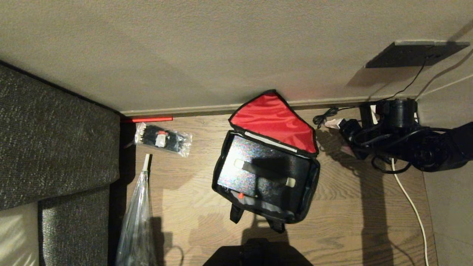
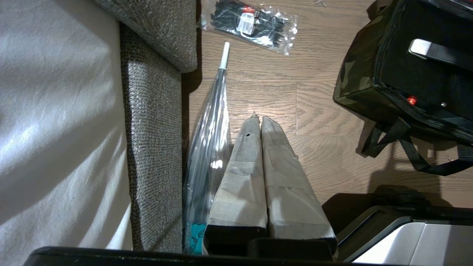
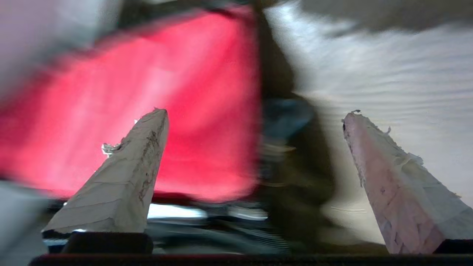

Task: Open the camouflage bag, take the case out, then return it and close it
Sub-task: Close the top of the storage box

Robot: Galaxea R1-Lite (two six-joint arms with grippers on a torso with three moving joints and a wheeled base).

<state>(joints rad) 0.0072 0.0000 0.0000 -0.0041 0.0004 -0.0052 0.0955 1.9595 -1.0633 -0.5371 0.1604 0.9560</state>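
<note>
Dim, warm indoor light across the head view, and the wood floor [image 1: 343,207] takes long soft shadows: one dark band runs toward the near edge from the right arm [image 1: 406,144], another falls across the case [image 1: 258,171] inside the open bag [image 1: 266,155]. The case's surface sparkles with coloured grain. The red lining [image 1: 271,120] glows and throws a faint red tint on the wall behind it. From the left wrist, things are sharper: a bright patch on the floor just past the closed fingers [image 2: 255,162], glints on the clear plastic umbrella [image 2: 208,147]. The right wrist view is heavily smeared, red lining and floor streaked, only the spread fingers [image 3: 129,177] crisp.
</note>
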